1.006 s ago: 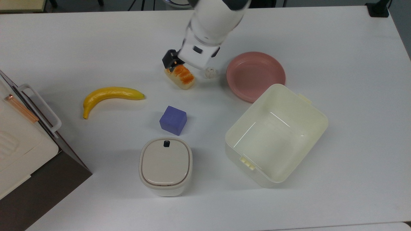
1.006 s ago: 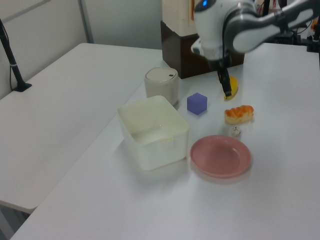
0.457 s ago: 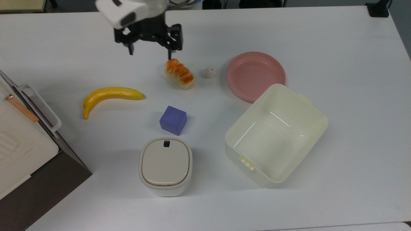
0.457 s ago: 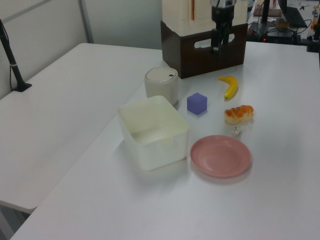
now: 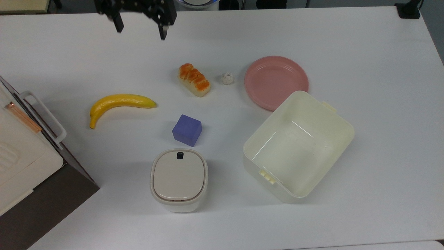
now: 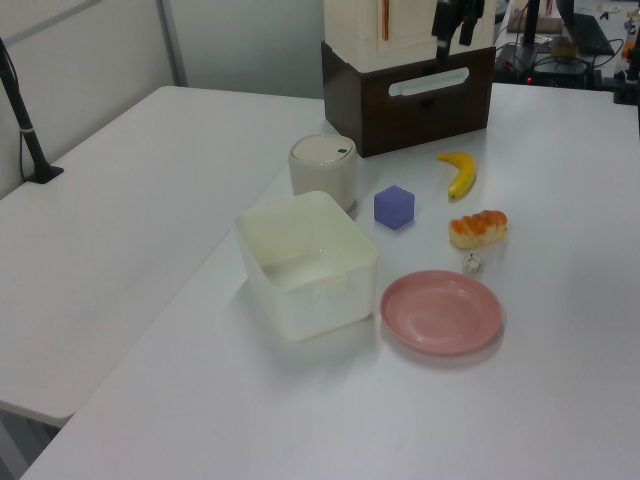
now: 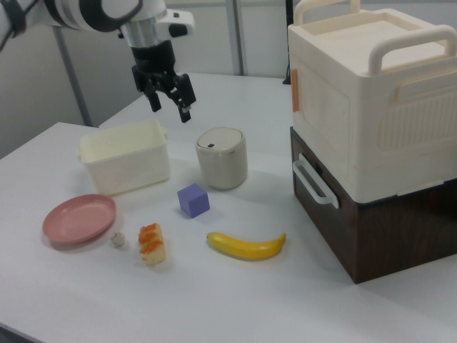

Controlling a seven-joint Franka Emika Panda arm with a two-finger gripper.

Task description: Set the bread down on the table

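The bread [image 5: 194, 80] [image 6: 478, 228] [image 7: 152, 244], a small bun with an orange-brown ridged top, lies by itself on the white table [image 5: 364, 52] [image 6: 150, 200] [image 7: 235, 307], between the banana and the tiny white ball. My gripper [image 5: 140, 25] [image 6: 453, 28] [image 7: 169, 101] is open and holds nothing. It hangs high above the table, up and to the left of the bread in the top view.
A yellow banana [image 5: 118, 103], a purple cube [image 5: 187, 130], a lidded cream canister [image 5: 179, 180], an open cream box [image 5: 298, 146], a pink plate [image 5: 276, 81] and a tiny white ball [image 5: 227, 78] stand around. A cream and brown appliance [image 7: 371, 136] occupies the top view's left edge.
The gripper left the bread on the table, rose and swung away toward the top view's upper left. The bread has stayed where it was set.
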